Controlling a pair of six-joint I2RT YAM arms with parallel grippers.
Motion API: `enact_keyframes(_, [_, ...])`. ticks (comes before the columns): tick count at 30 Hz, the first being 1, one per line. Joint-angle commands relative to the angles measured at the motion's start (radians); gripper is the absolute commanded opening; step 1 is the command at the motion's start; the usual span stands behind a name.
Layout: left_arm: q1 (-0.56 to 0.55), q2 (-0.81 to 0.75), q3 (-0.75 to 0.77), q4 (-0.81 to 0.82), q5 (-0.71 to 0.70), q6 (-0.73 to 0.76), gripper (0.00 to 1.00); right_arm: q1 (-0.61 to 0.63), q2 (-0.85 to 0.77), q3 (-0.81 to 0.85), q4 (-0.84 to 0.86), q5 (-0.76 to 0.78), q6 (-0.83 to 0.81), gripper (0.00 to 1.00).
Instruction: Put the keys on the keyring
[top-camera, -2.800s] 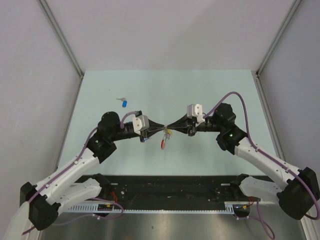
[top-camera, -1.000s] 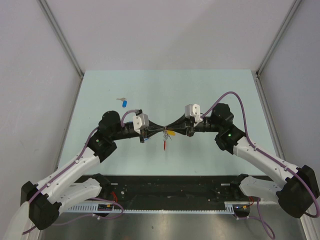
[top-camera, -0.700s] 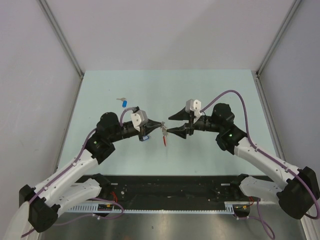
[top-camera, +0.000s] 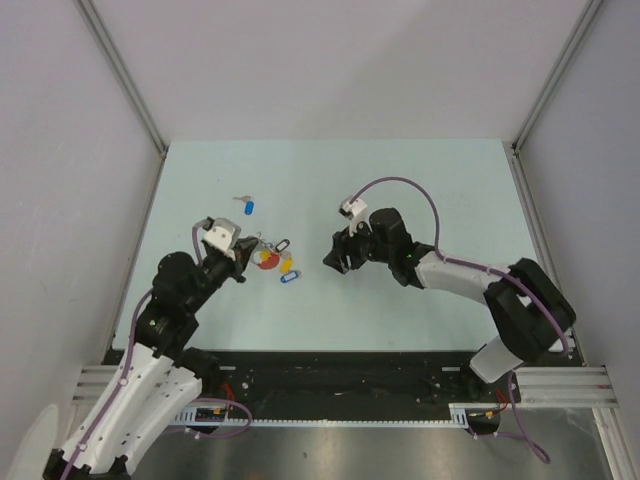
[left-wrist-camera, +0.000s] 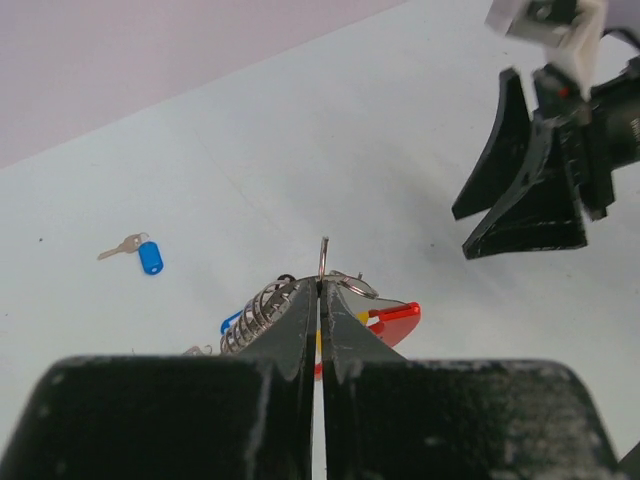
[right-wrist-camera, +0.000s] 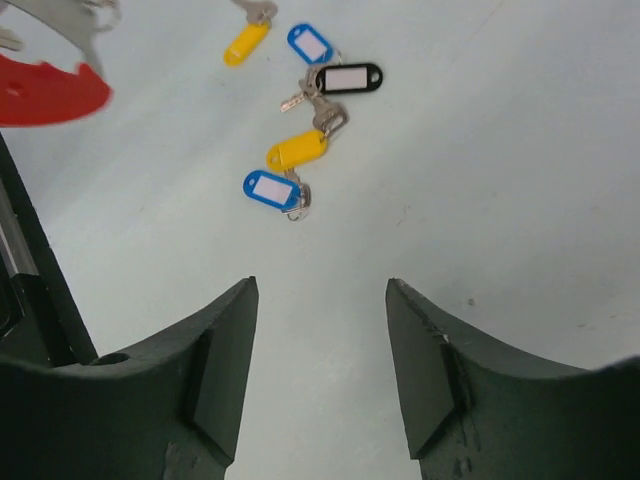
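Note:
My left gripper (left-wrist-camera: 320, 285) is shut on a thin metal part of the keyring (left-wrist-camera: 395, 318), whose red arc and silvery coil show on either side of the jaws. From above, the keyring (top-camera: 267, 260) sits at the tip of the left gripper (top-camera: 252, 258), left of centre. Several tagged keys (right-wrist-camera: 297, 150) in yellow, blue and black lie bunched beside the red arc (right-wrist-camera: 50, 95); I cannot tell whether they hang on the ring. My right gripper (right-wrist-camera: 320, 290) is open with nothing between its fingers, and in the top view this gripper (top-camera: 330, 260) is right of the keys (top-camera: 287, 268).
A lone key with a blue tag (top-camera: 247, 206) lies on the pale green table (top-camera: 420, 190) behind the left gripper, and the left wrist view shows that same key (left-wrist-camera: 145, 253). Grey walls close in the table on three sides.
The grippers had met at mid-table. The right one has opened and moved lower. The left arm has pulled back left with the keyring, and tagged keys now lie beside it.

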Motion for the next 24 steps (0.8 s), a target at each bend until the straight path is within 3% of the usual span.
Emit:
enact_keyframes(1, [0.009, -0.072, -0.017, -0.001, -0.060, 0.002, 0.00, 0.034, 0.126, 0.070, 0.095, 0.013, 0.124, 0.57])
enact_keyframes(10, [0.009, -0.125, -0.037, -0.004, -0.123, 0.019, 0.00, 0.074, 0.408, 0.191, 0.203, -0.075, 0.330, 0.46])
enact_keyframes(24, [0.009, -0.122, -0.037, 0.002, -0.086, 0.012, 0.01, 0.090, 0.548, 0.311, 0.112, -0.053, 0.344, 0.36])
